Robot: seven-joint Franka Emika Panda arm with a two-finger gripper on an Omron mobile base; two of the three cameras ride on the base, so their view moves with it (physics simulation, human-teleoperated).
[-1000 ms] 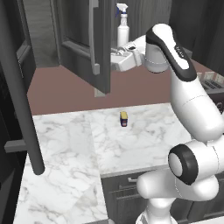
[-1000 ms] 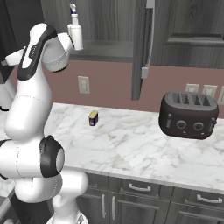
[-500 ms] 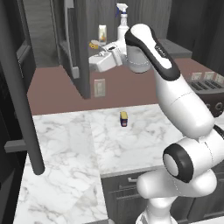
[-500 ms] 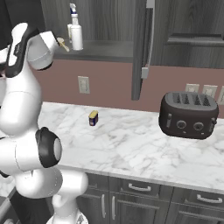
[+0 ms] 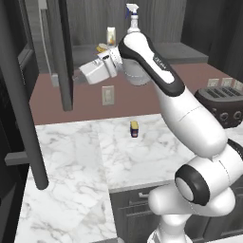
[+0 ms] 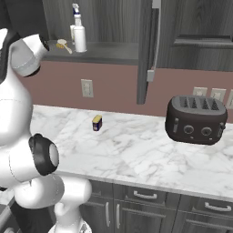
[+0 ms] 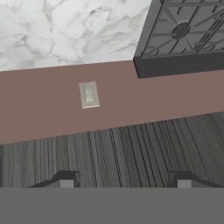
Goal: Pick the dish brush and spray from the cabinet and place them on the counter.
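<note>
The white spray [image 5: 133, 17] with its blue nozzle stands upright on the grey shelf of the open cabinet [image 5: 90, 48]; in the right base view the spray [image 6: 79, 33] stands just right of the dish brush [image 6: 63, 45]. The dish brush's yellow head [image 5: 101, 47] lies on the shelf edge, just above my wrist. My gripper [image 5: 81, 72] hangs below the shelf's front edge, left of the spray and beside the open door, pointing left. In the hand view the gripper [image 7: 123, 182] is open, its tips apart with nothing between them. The marble counter [image 5: 71, 156] lies below.
A yellowish carton [image 5: 110, 35] stands on the shelf behind the brush. The open cabinet door [image 5: 62, 52] hangs just left of my hand. A small yellow-and-dark block [image 5: 135, 128] sits on the counter by the wall, and a dark toaster [image 6: 195, 119] stands to the right.
My arm has swung left, carrying the hand from in front of the spray to below the shelf's left part by the door. The spray and brush have not moved.
</note>
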